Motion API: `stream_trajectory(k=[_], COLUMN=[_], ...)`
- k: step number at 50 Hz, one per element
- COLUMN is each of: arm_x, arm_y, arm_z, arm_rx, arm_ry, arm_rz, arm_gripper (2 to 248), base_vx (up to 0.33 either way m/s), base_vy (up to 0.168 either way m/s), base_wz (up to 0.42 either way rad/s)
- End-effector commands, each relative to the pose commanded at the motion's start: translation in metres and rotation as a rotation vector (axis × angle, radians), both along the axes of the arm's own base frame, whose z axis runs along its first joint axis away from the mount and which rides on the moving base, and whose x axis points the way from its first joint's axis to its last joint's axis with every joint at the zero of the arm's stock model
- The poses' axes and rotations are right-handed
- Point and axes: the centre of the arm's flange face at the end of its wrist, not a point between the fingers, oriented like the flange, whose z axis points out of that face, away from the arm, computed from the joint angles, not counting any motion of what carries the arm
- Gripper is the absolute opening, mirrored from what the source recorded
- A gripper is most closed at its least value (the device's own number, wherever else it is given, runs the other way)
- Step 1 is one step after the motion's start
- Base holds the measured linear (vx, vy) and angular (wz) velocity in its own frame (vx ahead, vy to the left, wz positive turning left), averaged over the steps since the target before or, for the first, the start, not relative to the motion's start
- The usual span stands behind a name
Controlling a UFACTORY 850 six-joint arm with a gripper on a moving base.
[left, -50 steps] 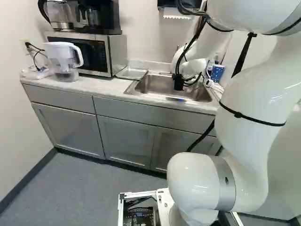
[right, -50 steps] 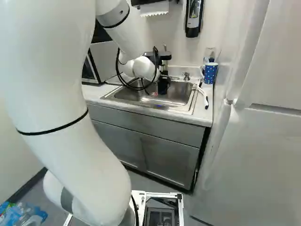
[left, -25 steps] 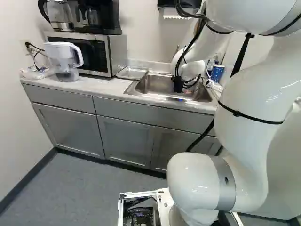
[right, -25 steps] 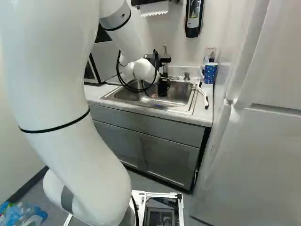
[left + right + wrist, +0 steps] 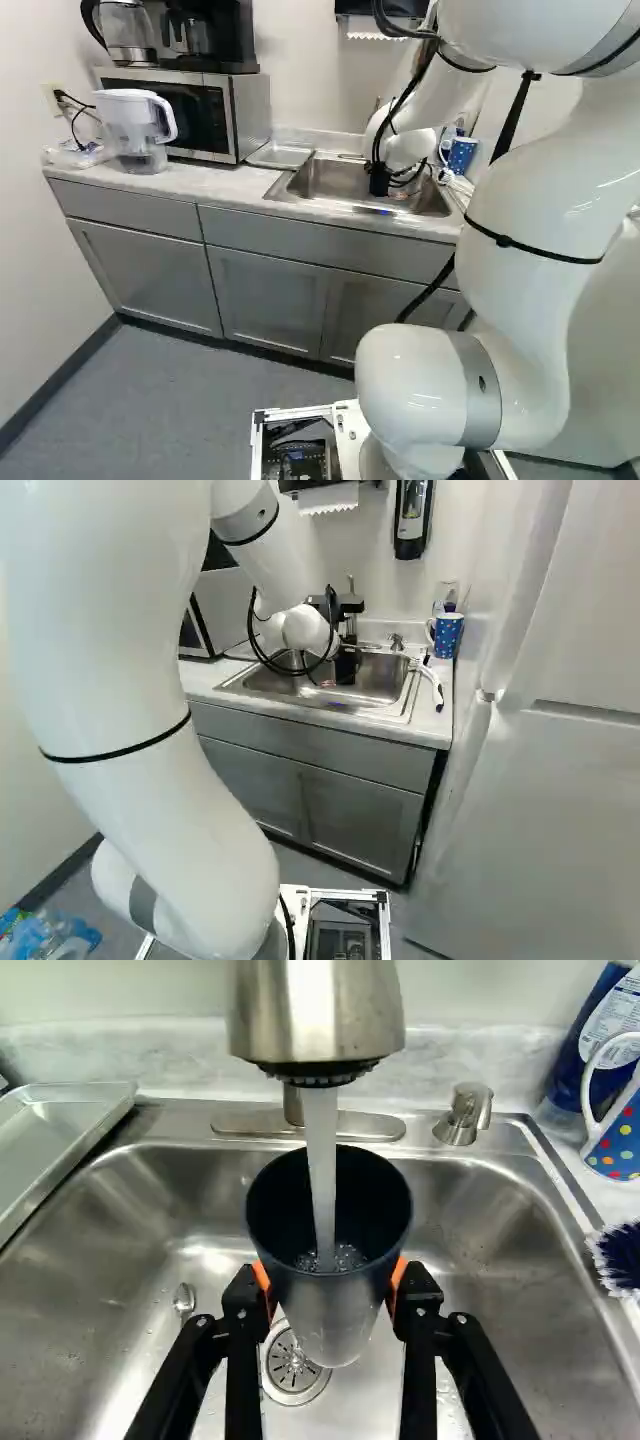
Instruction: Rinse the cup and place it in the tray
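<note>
Right base view, end effector: mine (image 5: 346,664) reaches over the sink (image 5: 384,686); its grip is too small to tell here.
Polka-dot mug: on the tabletop (image 5: 432,725), right of the sink (image 5: 448,635).
Left base view, metal tray: on the tabletop between the microwave (image 5: 240,118) and the sink (image 5: 280,156).
Filter pitcher: standing in front of the microwave (image 5: 134,128).
Wrist view, cup: I have it (image 5: 330,1322) clamped between my orange pads (image 5: 261,1276), mouth up, over the sink.
Faucet: its head (image 5: 316,1015) pours water (image 5: 321,1150) into the cup, which shows bubbles inside.
Drain: beyond the cup, in the sink's floor (image 5: 288,1368).
Brush: dark blue bristles by the sink rim (image 5: 622,1258).
</note>
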Motion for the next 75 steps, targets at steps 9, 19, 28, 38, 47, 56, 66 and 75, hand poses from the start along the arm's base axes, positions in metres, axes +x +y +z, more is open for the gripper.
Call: stream_trajectory(k=[9,19,28,38,47,56,66,75], arm_x=[0.0000,0.0000,0.0000,0.0000,0.0000,0.0000,0.0000,0.0000], arm_y=[0.0000,0.0000,0.0000,0.0000,0.0000,0.0000,0.0000,0.0000], arm_z=[0.0000,0.0000,0.0000,0.0000,0.0000,0.0000,0.0000,0.0000], arm_rx=[0.000,0.000,0.000,0.000,0.000,0.000,0.000,0.000], arm_ry=[0.000,0.000,0.000,0.000,0.000,0.000,0.000,0.000], arm_rz=[0.000,0.000,0.000,0.000,0.000,0.000,0.000,0.000], arm_gripper=[124,124,124,124,124,124,124,124], base_vx=[0.000,0.000,0.000,0.000,0.000,0.000,0.000,0.000], base_vy=[0.000,0.000,0.000,0.000,0.000,0.000,0.000,0.000], base_wz=[0.000,0.000,0.000,0.000,0.000,0.000,0.000,0.000])
